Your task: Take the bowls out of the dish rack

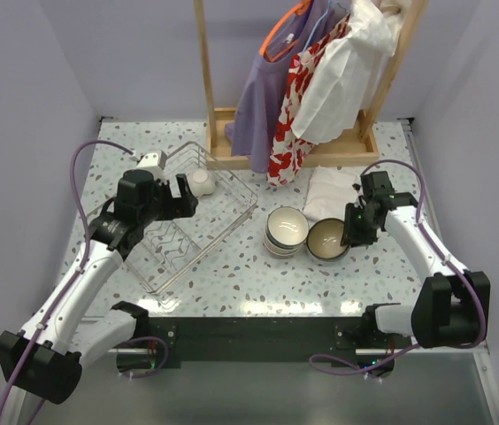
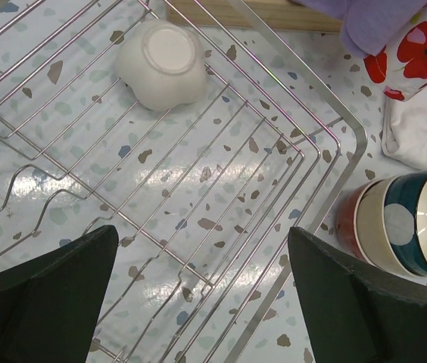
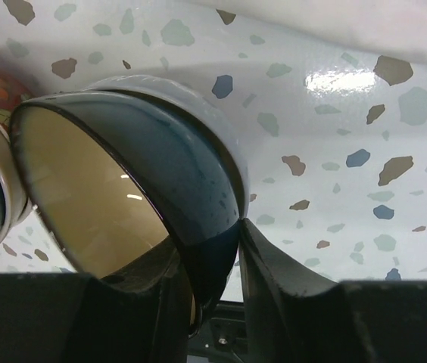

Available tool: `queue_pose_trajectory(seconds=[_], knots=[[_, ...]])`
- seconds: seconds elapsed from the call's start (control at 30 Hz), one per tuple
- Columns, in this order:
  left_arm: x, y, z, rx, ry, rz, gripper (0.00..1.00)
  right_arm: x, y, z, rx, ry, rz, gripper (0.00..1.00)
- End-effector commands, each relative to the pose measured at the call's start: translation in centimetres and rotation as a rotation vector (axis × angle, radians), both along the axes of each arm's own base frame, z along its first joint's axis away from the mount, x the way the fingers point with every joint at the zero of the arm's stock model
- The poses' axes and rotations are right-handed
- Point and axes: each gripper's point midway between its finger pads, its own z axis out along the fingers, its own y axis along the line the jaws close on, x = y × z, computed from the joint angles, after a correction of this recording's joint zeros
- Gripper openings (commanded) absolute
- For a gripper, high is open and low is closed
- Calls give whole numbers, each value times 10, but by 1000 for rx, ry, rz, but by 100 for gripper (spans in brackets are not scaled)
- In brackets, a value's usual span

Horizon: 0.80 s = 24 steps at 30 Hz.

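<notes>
Right gripper (image 3: 213, 291) is opening around the rim of the dark blue round ceramic bowl (image 3: 123, 197), one finger inside its tan wall and one outside. In the top view this bowl sits to the right of the silver wire dish rack (image 1: 223, 232), just beside the stack of nested bowls (image 1: 287, 230). I cannot tell whether its foot is flat on the speckled tabletop (image 1: 249, 283).

The step looks like a set-down. It would go best by opening only a little. The gripper should then lift straight up along the wall, so the inner finger neither tips the bowl nor nudges the stack.

Farther off, the left gripper (image 2: 202, 242) hangs over the middle of the dish rack, fingers spread wide and holding nothing. Beyond it, in the far corner of the dish rack, lies the small white round ceramic bowl (image 2: 160, 64), the only bowl seen inside. It is turned over, with its circular foot ring facing the left wrist camera, its mouth hidden and its side against the wires.

It is plain off-white, smooth and rounded, so it will probably slip under a pinch across the body. A grip from the side that catches the rim looks safer, with the lift kept clear of the raised side wires.
</notes>
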Motion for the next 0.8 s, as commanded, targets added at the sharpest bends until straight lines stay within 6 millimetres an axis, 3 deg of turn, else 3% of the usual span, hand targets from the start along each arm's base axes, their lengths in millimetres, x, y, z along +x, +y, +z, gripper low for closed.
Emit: queue_pose_trajectory(seconds=[0.0, 0.47, 0.7, 0.77], knots=[[2, 0, 2, -11, -8, 9, 100, 9, 4, 9, 24, -58, 13, 35], [7, 0, 1, 2, -1, 14, 100, 5, -5, 36, -20, -99, -3, 40], [9, -1, -1, 1, 3, 13, 100, -1, -2, 24, -2, -71, -28, 10], [10, -1, 0, 0, 0, 13, 100, -3, -1, 18, 8, -68, -34, 8]])
